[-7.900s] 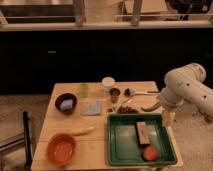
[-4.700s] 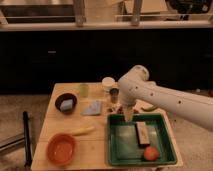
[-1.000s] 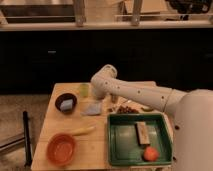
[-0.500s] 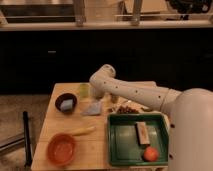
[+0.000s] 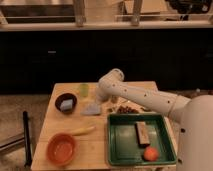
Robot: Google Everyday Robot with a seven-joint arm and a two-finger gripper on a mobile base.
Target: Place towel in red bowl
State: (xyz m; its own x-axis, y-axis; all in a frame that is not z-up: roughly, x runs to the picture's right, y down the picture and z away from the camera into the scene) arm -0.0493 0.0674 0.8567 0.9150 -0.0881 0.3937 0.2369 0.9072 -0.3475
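Camera view: on the wooden table (image 5: 48, 125), the red bowl (image 5: 62, 149) sits near the front-left corner. A dark bowl (image 5: 66, 103) lies at its 12 o'clock and a yellow object (image 5: 82, 131) at its 2 o'clock. A green cup (image 5: 84, 89) stands at the dark bowl's 1 o'clock. The towel (image 5: 91, 109), pale and crumpled, lies on the table at the dark bowl's 4 o'clock, well apart from the red bowl. The gripper (image 5: 97, 101) hovers at the towel's 1 o'clock edge; whether it is spread or pressed together cannot be told. A green tray (image 5: 122, 146) at the towel's 4 o'clock holds a brown block (image 5: 142, 133) and an orange fruit (image 5: 150, 154).
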